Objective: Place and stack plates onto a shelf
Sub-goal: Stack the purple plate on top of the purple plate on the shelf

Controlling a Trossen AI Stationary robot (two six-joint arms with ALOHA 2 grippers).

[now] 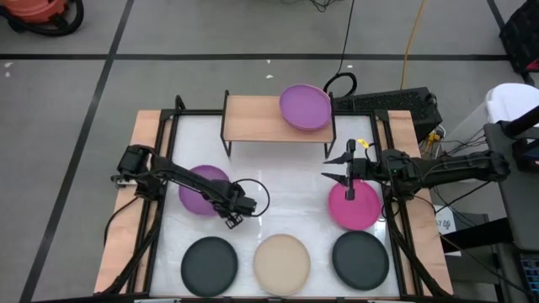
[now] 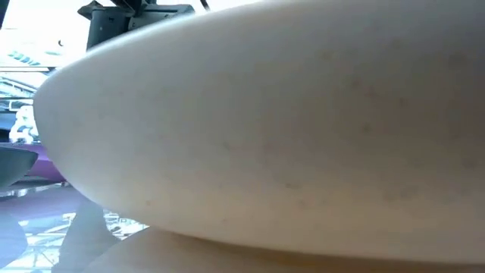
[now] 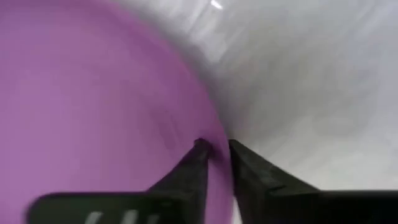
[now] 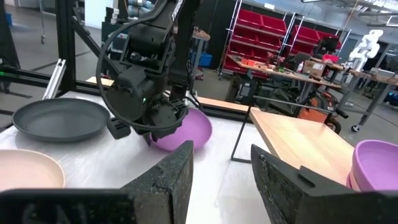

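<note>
**Purple plate pinched at its rim by the left gripper**

Purple fills most of the left wrist view: the left gripper has its two dark fingers drawn close on the rim of a purple plate, one finger inside the edge and one outside. From above, this plate lies on the white tabletop left of centre, with the left arm reaching across it from the left edge.

The shelf stands at the far side of the table. Another purple plate sits on the right part of its wooden top, and in the right wrist view something paler seems to lie under it, though the edge of the view cuts it off.

The right gripper hangs just off the shelf's near right corner with its fingers apart and nothing between them. Close below it on the tabletop lies a magenta plate.

Along the near edge sit three more plates: a black plate on the left, a beige plate in the middle and a second black plate on the right. The beige one blocks nearly the whole low view
</note>
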